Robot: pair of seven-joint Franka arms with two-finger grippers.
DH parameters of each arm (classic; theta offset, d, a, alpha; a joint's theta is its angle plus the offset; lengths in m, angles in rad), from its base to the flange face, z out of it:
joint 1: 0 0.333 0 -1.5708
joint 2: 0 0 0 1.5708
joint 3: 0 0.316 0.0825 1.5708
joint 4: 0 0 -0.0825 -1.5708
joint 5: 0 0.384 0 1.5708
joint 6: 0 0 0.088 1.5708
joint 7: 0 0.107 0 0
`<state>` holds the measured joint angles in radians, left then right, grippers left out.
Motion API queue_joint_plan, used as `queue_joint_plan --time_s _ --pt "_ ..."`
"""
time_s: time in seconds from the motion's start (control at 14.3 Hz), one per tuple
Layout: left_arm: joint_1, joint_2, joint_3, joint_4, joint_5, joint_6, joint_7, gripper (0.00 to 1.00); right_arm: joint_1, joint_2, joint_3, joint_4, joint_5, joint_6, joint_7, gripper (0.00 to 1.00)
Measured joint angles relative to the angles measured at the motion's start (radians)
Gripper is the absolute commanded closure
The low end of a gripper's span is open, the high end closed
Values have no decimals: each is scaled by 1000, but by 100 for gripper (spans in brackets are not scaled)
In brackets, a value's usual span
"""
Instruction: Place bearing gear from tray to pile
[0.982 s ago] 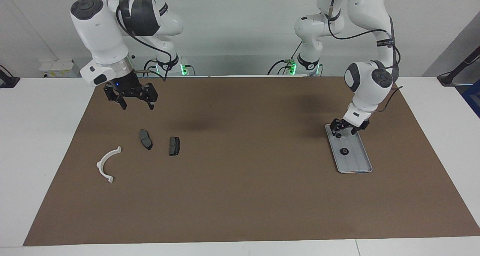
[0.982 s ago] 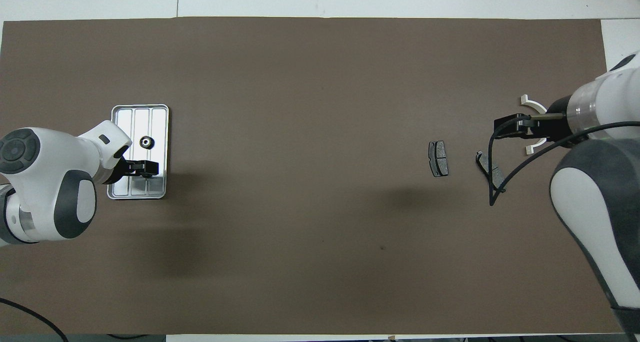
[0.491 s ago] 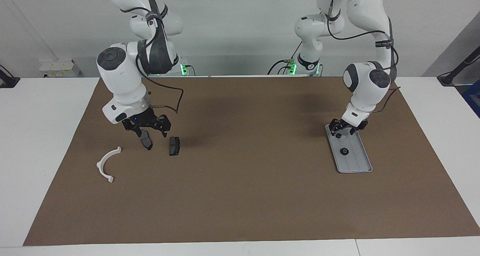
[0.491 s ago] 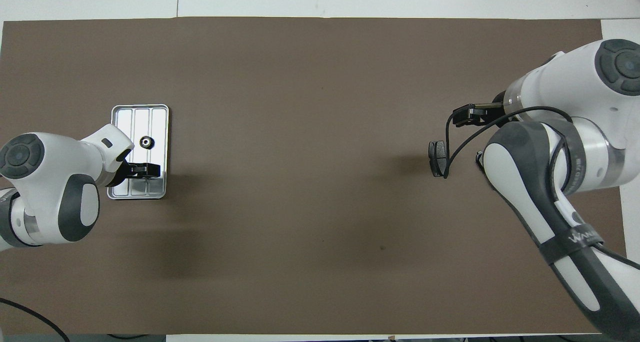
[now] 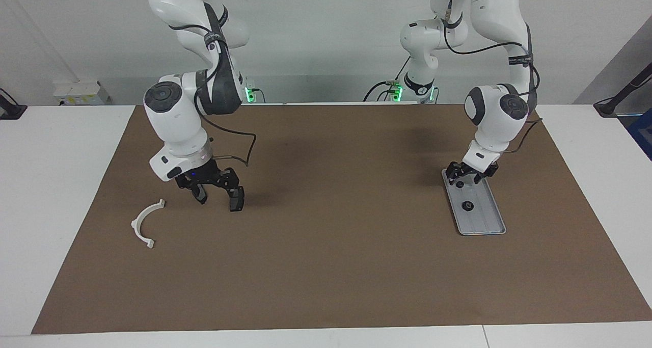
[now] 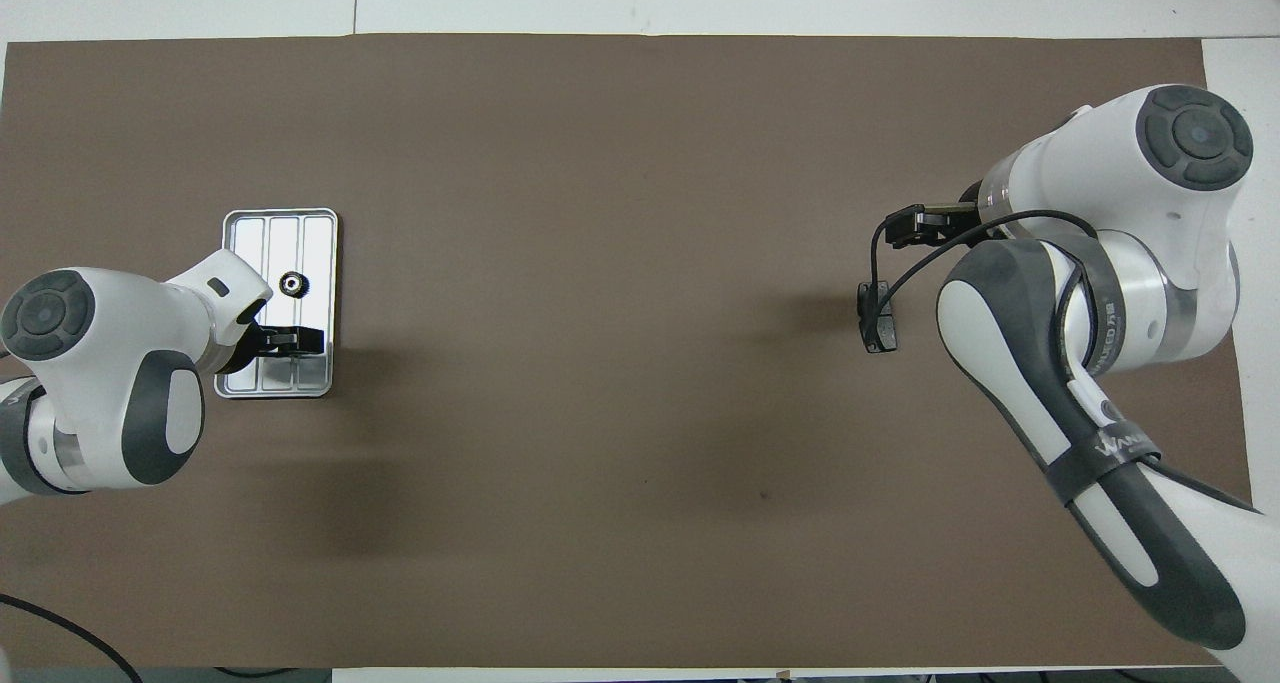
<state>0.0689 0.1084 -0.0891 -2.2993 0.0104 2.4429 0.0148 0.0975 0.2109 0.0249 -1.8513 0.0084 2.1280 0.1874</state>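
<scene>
Pickup stage judged under way. Brown mat (image 5: 331,266) is spread over the table. Tray (image 5: 484,220) lies near the mat's edge at the left arm's end, with one gear (image 5: 466,206) at its middle. Left gripper (image 5: 466,177) is lowered at the tray's robot-side end over a second dark gear (image 5: 459,184), fingers apart, no grip seen. Next, closing squarely is called for. Right gripper (image 5: 216,191) is open, raised near the brake pads (image 5: 236,201), beside the white bracket (image 5: 145,223).

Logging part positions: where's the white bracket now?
In the facing view the bracket lies on the mat at the right arm's end, beside the brake pads, farther from the robots.
</scene>
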Motion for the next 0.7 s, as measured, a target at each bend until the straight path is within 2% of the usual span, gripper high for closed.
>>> queue_joint_plan --time_s 0.14,0.42,0.49,0.63,0.7 --pt "0 0 0 -2 0 5 0 22 0 0 0 0 0 0 0 0" --pt "0 2 0 -17 0 33 -3 48 0 0 0 1 0 0 0 0" --pt "0 2 0 -19 0 36 -14 59 0 0 0 1 0 0 0 0" --pt "-1 2 -2 -20 -1 39 -35 100 0 0 -1 1 0 0 0 0" --pt "-2 2 -2 -20 -1 39 -49 100 0 0 -1 1 0 0 0 0"
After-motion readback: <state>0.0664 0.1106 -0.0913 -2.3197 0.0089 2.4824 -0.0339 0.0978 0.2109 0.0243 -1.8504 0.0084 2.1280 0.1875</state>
